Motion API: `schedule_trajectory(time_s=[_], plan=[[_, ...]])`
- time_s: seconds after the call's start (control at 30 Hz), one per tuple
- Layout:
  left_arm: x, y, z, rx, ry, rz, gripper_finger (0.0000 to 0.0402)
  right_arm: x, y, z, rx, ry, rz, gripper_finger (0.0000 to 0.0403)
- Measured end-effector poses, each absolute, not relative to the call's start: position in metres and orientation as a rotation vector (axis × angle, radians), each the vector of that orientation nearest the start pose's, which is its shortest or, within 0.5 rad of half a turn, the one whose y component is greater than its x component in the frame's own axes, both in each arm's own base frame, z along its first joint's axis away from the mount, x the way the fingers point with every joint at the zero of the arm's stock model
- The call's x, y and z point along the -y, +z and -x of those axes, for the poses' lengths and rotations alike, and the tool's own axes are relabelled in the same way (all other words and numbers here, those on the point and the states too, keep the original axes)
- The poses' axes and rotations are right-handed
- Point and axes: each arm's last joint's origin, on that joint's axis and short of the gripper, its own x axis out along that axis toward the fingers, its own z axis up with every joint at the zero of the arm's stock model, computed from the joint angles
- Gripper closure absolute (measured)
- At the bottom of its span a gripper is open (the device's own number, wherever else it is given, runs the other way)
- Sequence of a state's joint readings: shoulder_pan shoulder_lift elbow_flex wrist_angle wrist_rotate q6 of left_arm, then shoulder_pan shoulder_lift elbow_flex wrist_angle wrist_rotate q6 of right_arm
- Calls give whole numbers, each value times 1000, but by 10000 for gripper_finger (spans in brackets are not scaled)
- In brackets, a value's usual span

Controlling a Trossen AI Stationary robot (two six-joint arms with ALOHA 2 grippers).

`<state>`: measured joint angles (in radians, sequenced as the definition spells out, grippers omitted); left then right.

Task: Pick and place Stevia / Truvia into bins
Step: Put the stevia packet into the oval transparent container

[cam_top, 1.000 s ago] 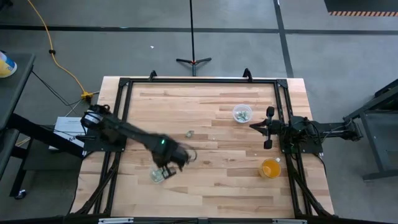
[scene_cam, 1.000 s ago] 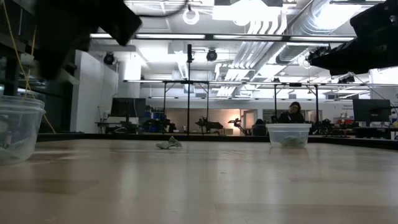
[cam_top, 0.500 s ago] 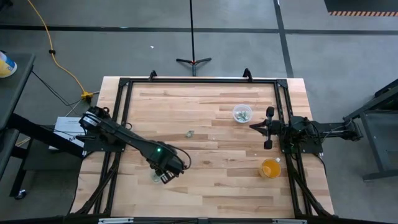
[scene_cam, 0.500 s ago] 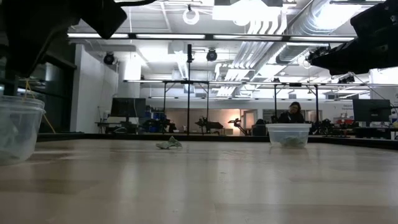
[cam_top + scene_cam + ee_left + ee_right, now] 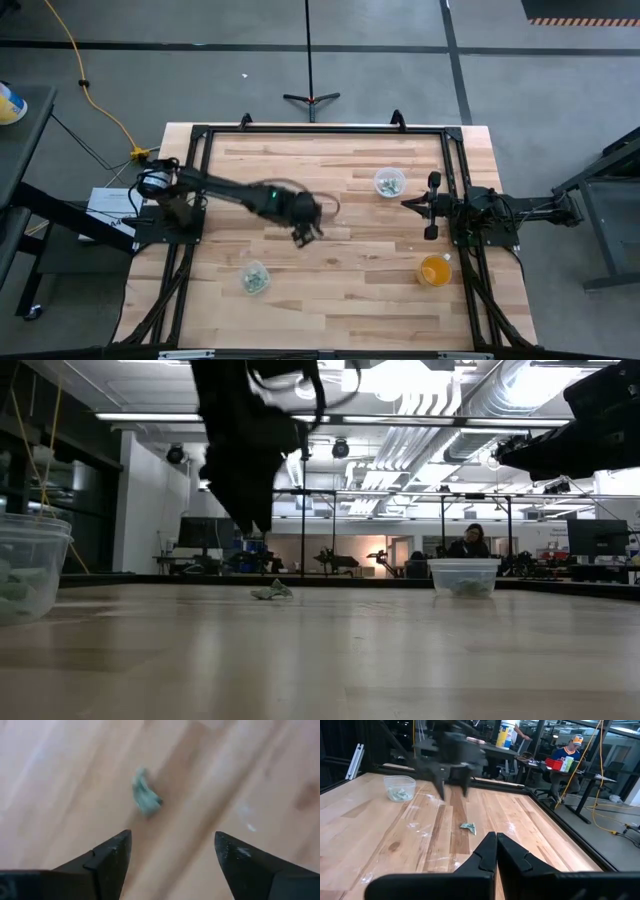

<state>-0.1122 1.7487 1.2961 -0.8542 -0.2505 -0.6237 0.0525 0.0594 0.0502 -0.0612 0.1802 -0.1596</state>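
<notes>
A crumpled pale green Stevia packet (image 5: 145, 797) lies alone on the wooden table, left of middle (image 5: 272, 591). My left gripper (image 5: 172, 855) hovers open just above it, fingers pointing down, touching nothing (image 5: 306, 232). One clear bin (image 5: 255, 278) stands near the front left with packets in it. The other clear bin (image 5: 389, 182) stands at the far right, also with packets inside. My right gripper (image 5: 408, 204) waits shut and empty at the table's right edge, pointing left.
An orange translucent cup (image 5: 434, 270) stands at the right, near the front. A black frame (image 5: 320, 130) runs around the table top. Bare wood lies between the packet and both bins. A person (image 5: 470, 542) sits in the room beyond the table.
My left gripper has left its place over the front-left bin and swung toward the far edge and the right. It now stands above the loose packet. The packet and both bins have stayed put.
</notes>
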Motion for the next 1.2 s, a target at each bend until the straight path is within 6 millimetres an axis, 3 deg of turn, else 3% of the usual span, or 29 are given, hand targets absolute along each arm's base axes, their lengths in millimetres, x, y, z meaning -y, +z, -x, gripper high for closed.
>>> schedule_trajectory(time_s=[0.2,0.33,0.6,0.83,1.0,1.2], plan=[[-26,201,-341,-1101,605,399,80,0,170,-98,-82,-121,167,401],[-46,187,-340,-1070,514,526,85,0,170,-98,-84,-121,167,402],[-49,159,-327,-1069,505,540,85,0,170,-98,-88,-124,176,402],[-45,141,-332,-1003,470,493,101,0,170,-98,-89,-133,186,402],[-45,132,-333,-1040,474,432,150,1,170,-98,-88,-139,192,401],[-46,134,-332,-1059,474,367,274,1,170,-98,-86,-148,193,402]])
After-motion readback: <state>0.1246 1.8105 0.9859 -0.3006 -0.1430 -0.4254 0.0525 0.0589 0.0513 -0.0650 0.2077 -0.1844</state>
